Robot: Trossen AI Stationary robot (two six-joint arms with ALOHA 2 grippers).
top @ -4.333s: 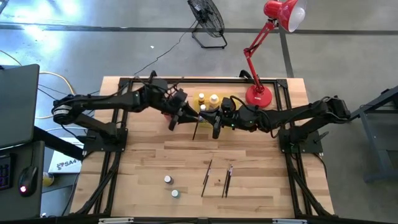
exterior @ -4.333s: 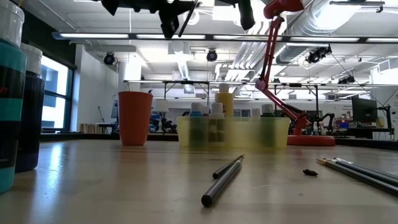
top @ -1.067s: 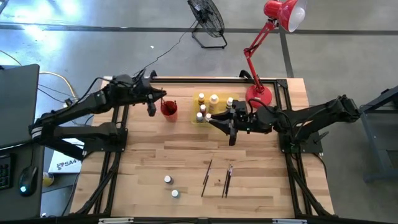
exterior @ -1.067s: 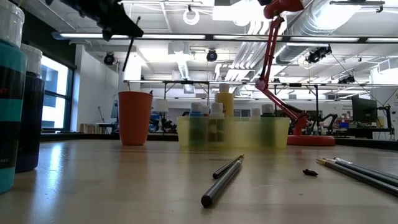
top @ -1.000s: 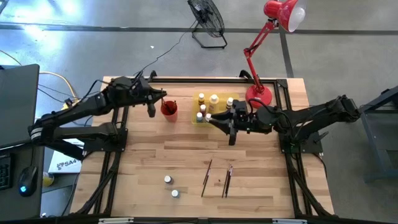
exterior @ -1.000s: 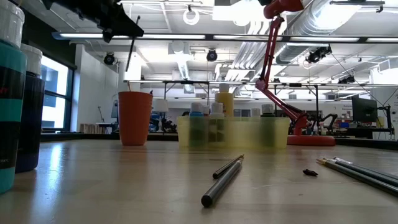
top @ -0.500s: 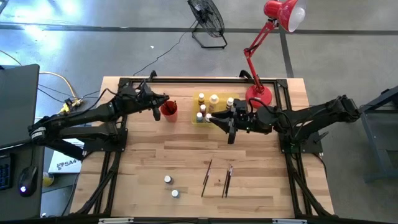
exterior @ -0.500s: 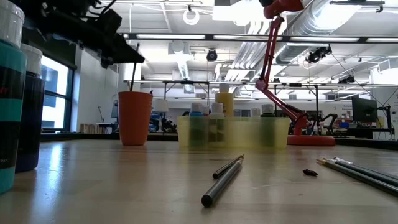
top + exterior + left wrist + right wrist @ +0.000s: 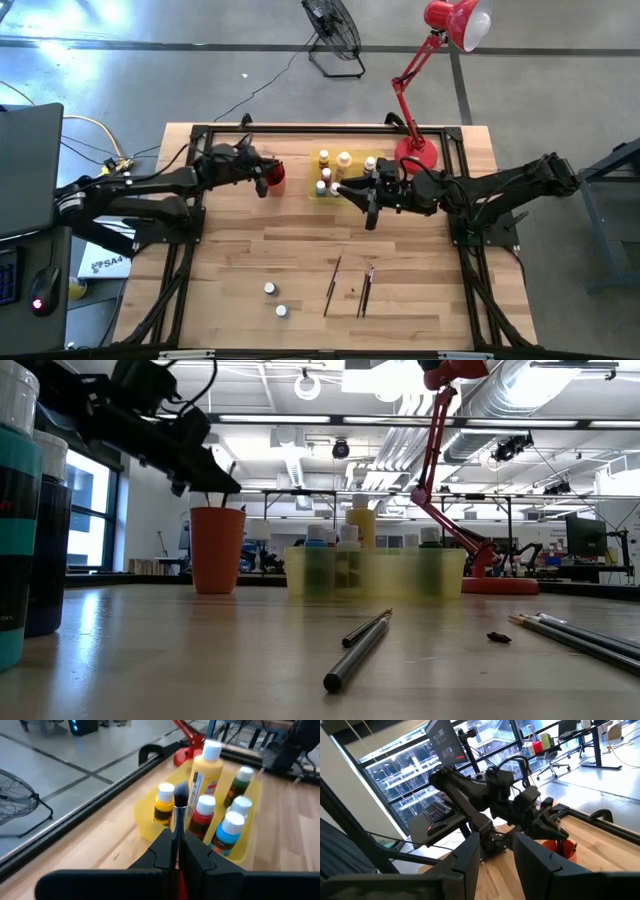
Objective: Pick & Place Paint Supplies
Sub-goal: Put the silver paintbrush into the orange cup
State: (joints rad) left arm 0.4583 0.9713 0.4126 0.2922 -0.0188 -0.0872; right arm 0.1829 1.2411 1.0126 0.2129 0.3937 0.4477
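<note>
My left gripper [image 9: 262, 180] is shut on a dark-handled paintbrush [image 9: 179, 802] right over the small red cup [image 9: 217, 550], which stands on the table at the far left of the yellow tray [image 9: 340, 178]. The brush's bristle end points up and its lower end dips into the cup. Several white-capped paint bottles [image 9: 207, 767] stand in the tray. My right gripper [image 9: 352, 195] hovers open and holds nothing by the tray's near side, pointing toward the left arm. My left gripper pinches the paintbrush between its two fingers on the shaft just below the bristles [image 9: 177, 827]. The fingers [image 9: 162, 847] come nearly level from the table's left and lie across the brush. The brush stands upright, its lower end inside the red cup's mouth [image 9: 212, 510].
Several loose paintbrushes [image 9: 332, 285] [image 9: 367, 290] and two small bottles [image 9: 270, 289] [image 9: 281, 311] lie on the near half of the wooden table. A red desk lamp [image 9: 415, 152] stands at the far right, behind the tray.
My left gripper, still shut on the paintbrush, has come down onto the red cup. The brush stayed upright and its lower end has sunk from above the cup into its mouth.
</note>
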